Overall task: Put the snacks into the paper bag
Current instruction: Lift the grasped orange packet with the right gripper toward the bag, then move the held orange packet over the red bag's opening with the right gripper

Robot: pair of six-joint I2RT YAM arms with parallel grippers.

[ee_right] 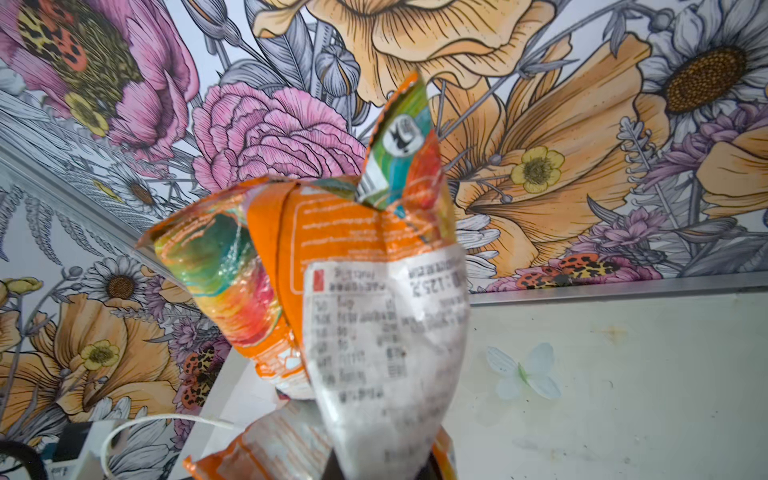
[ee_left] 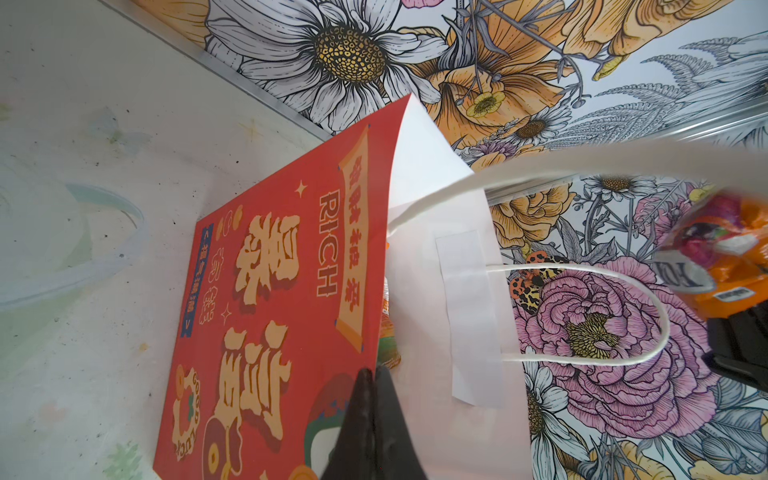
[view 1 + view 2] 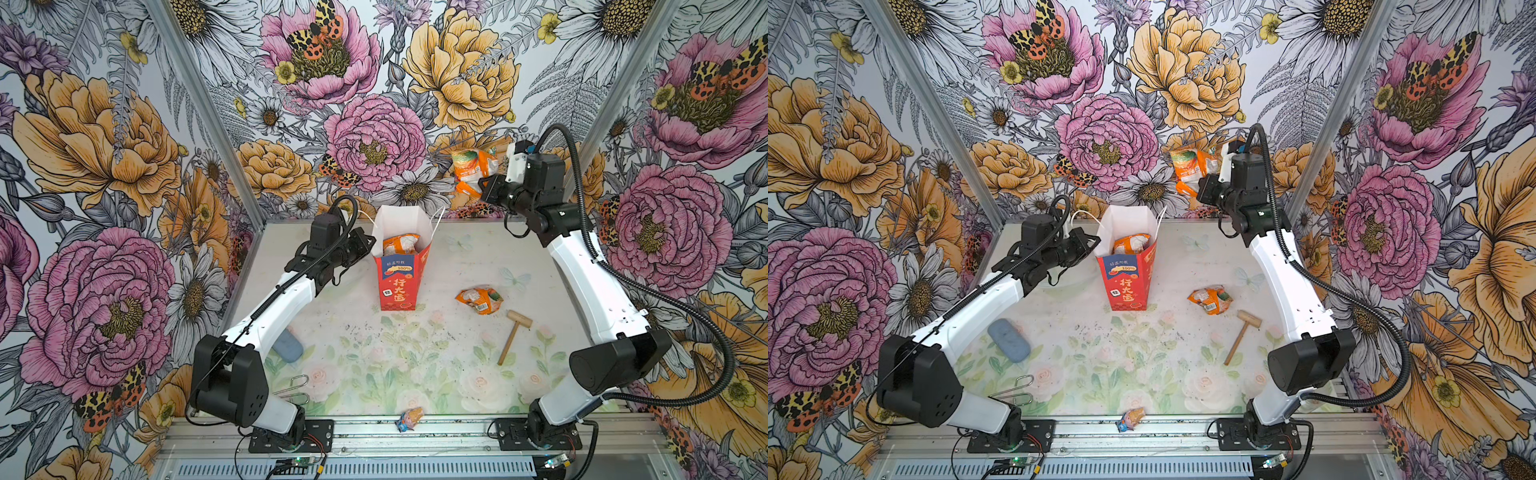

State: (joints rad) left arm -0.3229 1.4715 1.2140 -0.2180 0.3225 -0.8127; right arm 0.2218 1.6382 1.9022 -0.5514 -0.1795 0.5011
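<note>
The paper bag (image 3: 399, 286), stiff glossy red card with a white inside and white cord handles, stands upright mid-table, its mouth spread open. At far left a smooth blue-grey oblong (image 3: 1009, 340) lies whole in a top view; in a top view the left arm covers half of that oblong (image 3: 291, 349). The left gripper (image 3: 365, 243) pinches the bag's left wall at the rim; only the left wrist view shows its black fingers (image 2: 361, 415) pressed tight on the red-and-white edge. A crinkly orange packet in the bag (image 3: 399, 244) shows from above. Right of the bag a crumpled packet (image 3: 480, 300) lies on the table (image 3: 374, 357), near a wooden mallet (image 3: 513, 336). Up in the air at right, the right gripper (image 3: 485, 186) clamps a raised packet (image 1: 353, 291) of orange foil with a white panel; the print is blurred and the fingertips are hidden behind it
</note>
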